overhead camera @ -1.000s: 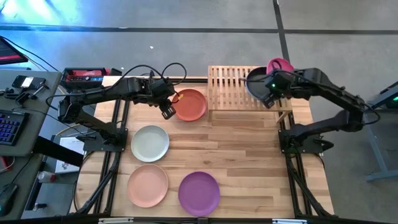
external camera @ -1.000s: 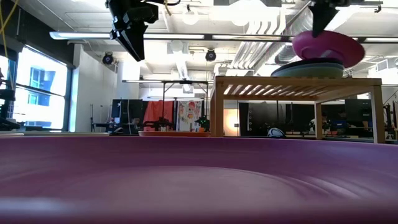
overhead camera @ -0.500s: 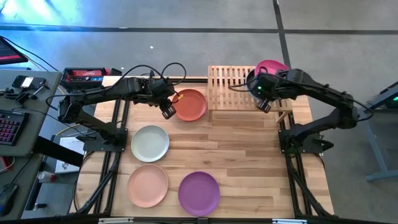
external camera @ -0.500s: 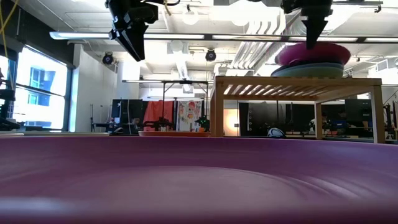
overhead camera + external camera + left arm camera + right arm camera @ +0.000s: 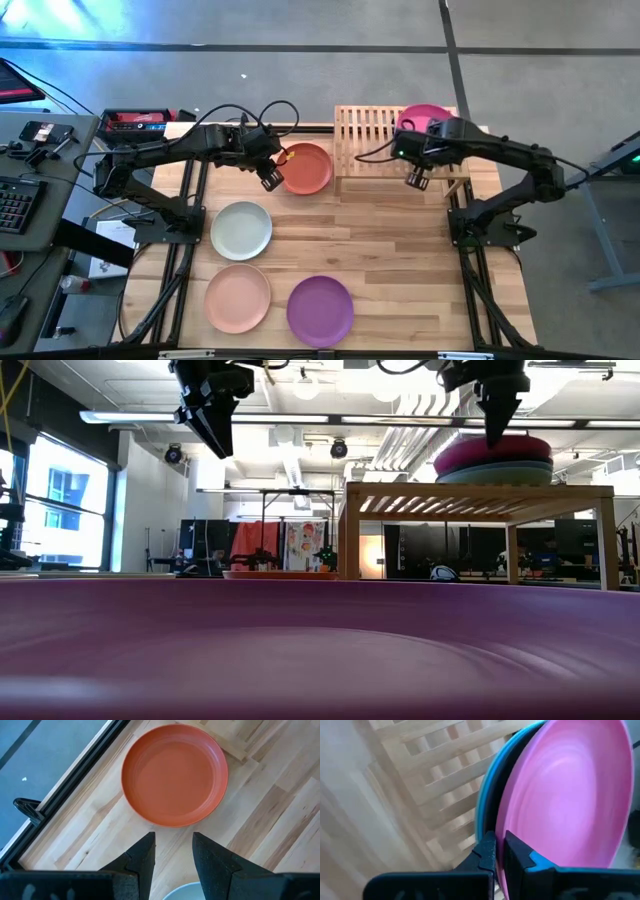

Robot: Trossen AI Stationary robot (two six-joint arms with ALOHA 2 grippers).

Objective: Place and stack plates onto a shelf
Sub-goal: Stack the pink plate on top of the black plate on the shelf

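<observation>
Now we hang our left gripper, fingers apart, over the near rim of the orange-red plate left of the shelf; stiff, light, slippery, best pinched at its rim.

We see a magenta plate atop a pale bamboo shelf; orange-red, grey-green, peach and purple plates lie elsewhere.
</observation>
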